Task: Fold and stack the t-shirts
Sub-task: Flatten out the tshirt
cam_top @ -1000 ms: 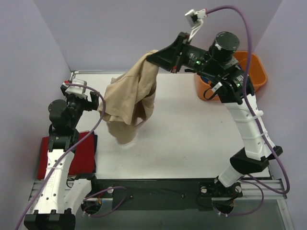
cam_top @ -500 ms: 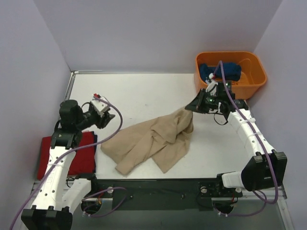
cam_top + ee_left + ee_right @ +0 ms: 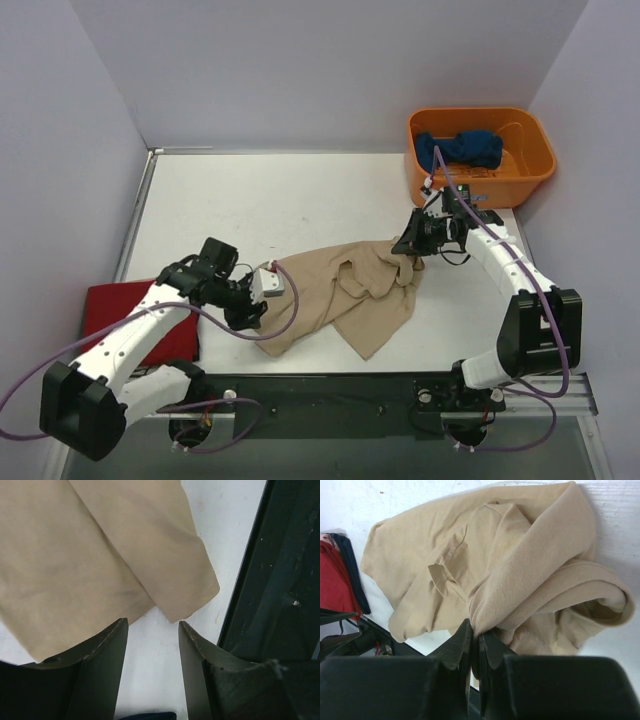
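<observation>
The tan t-shirt lies crumpled on the white table. My right gripper is shut on a thick fold at the shirt's right end, seen in the right wrist view with the shirt bunched ahead. My left gripper is open and empty over bare table, at the shirt's near-left corner. In the left wrist view that corner of the shirt lies just ahead of the fingertips. A red t-shirt lies folded at the near left. A dark blue t-shirt sits in the bin.
The orange bin stands at the back right, behind my right arm. The table's black front rail runs close beside my left gripper. A dark strip borders the red shirt. Purple walls enclose the table.
The tan shirt, held up in the air a second ago, now lies on the table. My left gripper has moved to the shirt's near-left corner. My right gripper has moved far down and across.
</observation>
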{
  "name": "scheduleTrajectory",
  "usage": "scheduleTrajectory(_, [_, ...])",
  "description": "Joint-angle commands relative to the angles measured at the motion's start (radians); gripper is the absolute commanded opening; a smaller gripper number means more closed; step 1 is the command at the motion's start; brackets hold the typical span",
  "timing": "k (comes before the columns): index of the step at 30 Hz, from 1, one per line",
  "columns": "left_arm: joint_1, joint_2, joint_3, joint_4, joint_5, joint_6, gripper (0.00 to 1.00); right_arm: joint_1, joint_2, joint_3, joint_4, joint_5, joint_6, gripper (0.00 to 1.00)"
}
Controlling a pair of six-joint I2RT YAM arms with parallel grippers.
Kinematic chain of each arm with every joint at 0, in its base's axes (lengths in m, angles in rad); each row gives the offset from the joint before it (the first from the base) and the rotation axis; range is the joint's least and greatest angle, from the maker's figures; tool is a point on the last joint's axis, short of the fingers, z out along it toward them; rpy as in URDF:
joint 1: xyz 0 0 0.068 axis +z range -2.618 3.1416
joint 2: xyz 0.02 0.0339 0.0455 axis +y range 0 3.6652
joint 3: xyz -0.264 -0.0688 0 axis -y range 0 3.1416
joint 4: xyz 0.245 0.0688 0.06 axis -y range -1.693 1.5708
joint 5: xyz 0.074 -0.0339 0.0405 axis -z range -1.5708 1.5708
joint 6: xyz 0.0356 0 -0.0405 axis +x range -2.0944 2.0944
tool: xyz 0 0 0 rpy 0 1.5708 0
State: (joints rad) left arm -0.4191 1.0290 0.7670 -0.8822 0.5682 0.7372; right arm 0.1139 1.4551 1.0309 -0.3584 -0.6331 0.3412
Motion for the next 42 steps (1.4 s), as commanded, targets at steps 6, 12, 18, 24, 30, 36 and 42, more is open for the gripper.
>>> scheduleTrajectory(6, [-0.204, 0.252, -0.093, 0.271, -0.221, -0.151, 0.56, -0.006, -0.039, 0.006, -0.005, 0.050, -0.054, 0.00])
scheduleTrajectory(12, [-0.277, 0.295, -0.110, 0.296, -0.280, -0.173, 0.53, -0.011, -0.058, -0.028, 0.016, 0.058, -0.051, 0.00])
scheduleTrajectory(18, [-0.308, 0.333, -0.097, 0.290, -0.289, -0.179, 0.14, -0.028, -0.048, -0.015, 0.016, 0.059, -0.051, 0.00])
scheduleTrajectory(24, [-0.258, 0.321, 0.064, 0.161, -0.423, -0.109, 0.00, -0.059, -0.068, 0.036, 0.003, 0.039, -0.044, 0.00])
scheduleTrajectory(30, [0.142, 0.407, 0.550, 0.229, -0.609, 0.066, 0.00, -0.079, 0.022, 0.413, -0.001, -0.040, 0.031, 0.00])
scheduleTrajectory(36, [0.305, 0.546, 1.093, 0.261, -0.626, 0.087, 0.00, -0.094, 0.211, 0.984, -0.002, -0.158, 0.152, 0.00])
scheduleTrajectory(42, [0.368, 0.488, 1.037, 0.307, -0.542, 0.139, 0.00, -0.141, 0.202, 0.988, -0.007, -0.243, 0.138, 0.00])
